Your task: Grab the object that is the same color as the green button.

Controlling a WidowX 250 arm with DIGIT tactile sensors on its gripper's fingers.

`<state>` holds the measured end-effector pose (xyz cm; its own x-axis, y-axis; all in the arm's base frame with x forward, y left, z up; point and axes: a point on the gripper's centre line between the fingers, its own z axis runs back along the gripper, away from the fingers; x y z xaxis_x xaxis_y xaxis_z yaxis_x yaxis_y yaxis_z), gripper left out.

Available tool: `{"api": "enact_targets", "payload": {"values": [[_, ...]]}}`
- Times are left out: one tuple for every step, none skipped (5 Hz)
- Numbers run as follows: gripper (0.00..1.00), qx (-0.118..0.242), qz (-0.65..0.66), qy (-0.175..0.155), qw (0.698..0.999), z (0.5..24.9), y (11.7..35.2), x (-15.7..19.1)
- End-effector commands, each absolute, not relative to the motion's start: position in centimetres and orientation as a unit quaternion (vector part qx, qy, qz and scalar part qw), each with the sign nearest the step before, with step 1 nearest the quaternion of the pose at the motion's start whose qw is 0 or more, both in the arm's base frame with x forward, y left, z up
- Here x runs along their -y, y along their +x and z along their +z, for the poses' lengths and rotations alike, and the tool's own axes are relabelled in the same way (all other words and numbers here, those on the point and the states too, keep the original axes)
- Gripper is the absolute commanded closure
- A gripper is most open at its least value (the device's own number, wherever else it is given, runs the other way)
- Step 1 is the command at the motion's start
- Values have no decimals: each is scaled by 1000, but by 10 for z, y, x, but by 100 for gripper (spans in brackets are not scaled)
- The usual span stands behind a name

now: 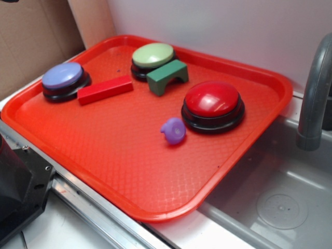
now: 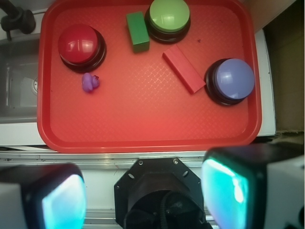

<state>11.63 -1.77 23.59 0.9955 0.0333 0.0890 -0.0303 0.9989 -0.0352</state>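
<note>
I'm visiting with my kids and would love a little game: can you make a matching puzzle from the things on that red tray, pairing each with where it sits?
Things:
1. green arch block
2. long red block
3. purple toy
4. red button

Places:
A. just in front of the red button, in the exterior view
B. right beside the green button
C. next to the blue button
D. on the side of the tray nearest the sink

Pairs: 1-B, 2-C, 3-A, 4-D
</note>
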Motion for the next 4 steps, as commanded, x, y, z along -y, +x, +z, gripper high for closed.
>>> {"api": "enact_targets", "payload": {"values": [[0,45,16,-17,999,236,116,18],[0,54,14,-21,998,226,147,15],[0,53,19,-13,998,206,178,15],[0,54,38,-29,997,181,206,12]]}}
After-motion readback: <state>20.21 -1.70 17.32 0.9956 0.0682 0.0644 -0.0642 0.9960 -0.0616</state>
